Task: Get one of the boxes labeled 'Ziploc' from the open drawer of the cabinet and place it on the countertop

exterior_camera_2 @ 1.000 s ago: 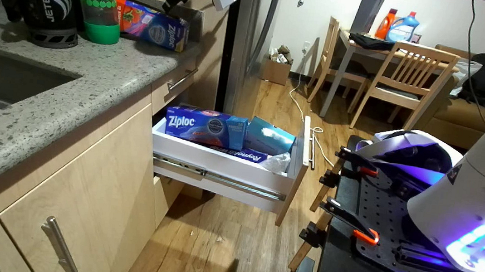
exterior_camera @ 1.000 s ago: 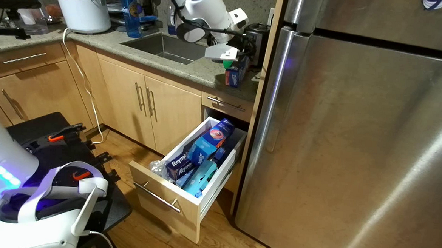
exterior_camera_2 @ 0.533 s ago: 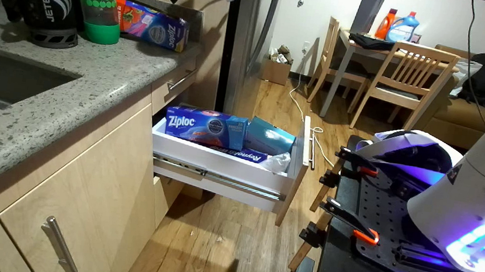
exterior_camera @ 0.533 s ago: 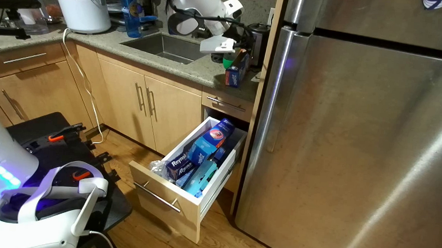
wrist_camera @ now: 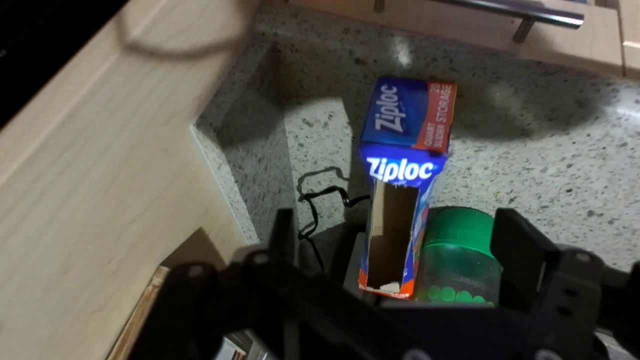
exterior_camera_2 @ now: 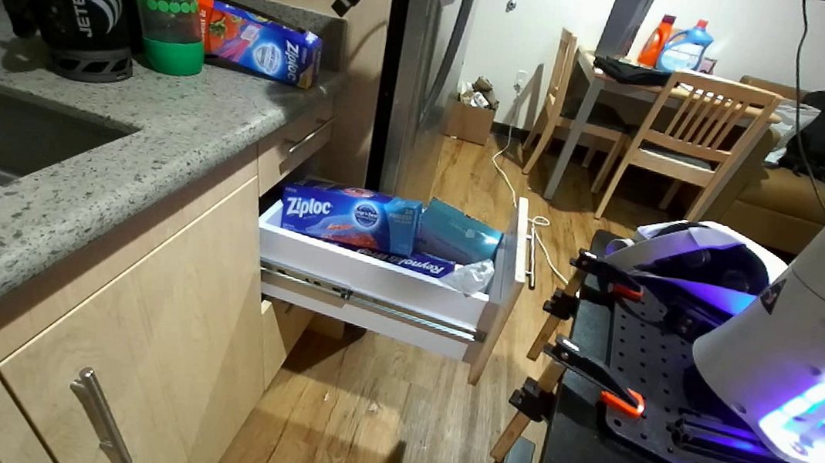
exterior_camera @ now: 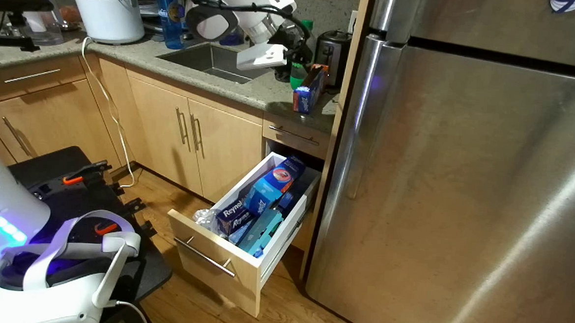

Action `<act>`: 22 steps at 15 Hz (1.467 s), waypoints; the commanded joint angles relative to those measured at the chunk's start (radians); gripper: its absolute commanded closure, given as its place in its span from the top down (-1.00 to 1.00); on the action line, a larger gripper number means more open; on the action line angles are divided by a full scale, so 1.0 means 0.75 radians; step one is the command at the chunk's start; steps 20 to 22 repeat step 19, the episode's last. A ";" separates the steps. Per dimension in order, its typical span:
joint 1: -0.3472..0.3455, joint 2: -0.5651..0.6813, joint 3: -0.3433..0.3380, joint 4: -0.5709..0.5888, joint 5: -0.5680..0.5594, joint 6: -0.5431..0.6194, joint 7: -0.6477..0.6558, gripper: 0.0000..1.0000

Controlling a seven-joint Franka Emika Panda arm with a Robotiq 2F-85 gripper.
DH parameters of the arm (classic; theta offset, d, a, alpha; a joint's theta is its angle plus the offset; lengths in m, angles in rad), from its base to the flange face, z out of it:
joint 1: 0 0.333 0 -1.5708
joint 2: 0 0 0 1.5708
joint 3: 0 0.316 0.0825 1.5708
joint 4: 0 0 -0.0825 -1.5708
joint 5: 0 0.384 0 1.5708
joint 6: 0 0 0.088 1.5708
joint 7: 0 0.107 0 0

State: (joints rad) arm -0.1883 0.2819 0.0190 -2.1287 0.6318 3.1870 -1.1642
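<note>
A Ziploc box (wrist_camera: 402, 112) labelled "20 Quart Slider Storage" rests on the countertop (wrist_camera: 550, 170), long axis running front to back — printed end towards the front edge, cut-out window on top. Just beside it stands a green-dotted bottle (exterior_camera_2: 166, 9), then a JETBOIL cup (exterior_camera_2: 69, 6). Above, the gripper (wrist_camera: 400, 240) is spread wide, clear of the box — nothing held. In the open drawer (exterior_camera_2: 376, 282), a second Ziploc box (exterior_camera_2: 344, 216), its finer print blurred but perhaps "Freezer", lies beside a Reynolds box (exterior_camera_2: 424, 264).

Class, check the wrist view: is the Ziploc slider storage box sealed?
No, the Ziploc slider storage box gapes open, its brown cardboard inside showing.
</note>
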 commanded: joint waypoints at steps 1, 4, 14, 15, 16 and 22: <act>-0.048 -0.205 0.044 -0.260 0.017 0.030 -0.102 1.00; -0.079 -0.325 0.069 -0.393 0.036 -0.003 -0.182 1.00; -0.071 -0.624 0.000 -0.691 0.103 -0.056 -0.365 1.00; -0.079 -0.634 -0.009 -0.709 0.101 -0.042 -0.346 1.00; -0.070 -0.558 0.004 -0.646 0.082 -0.034 -0.323 1.00; -0.070 -0.561 -0.003 -0.655 0.080 -0.034 -0.323 1.00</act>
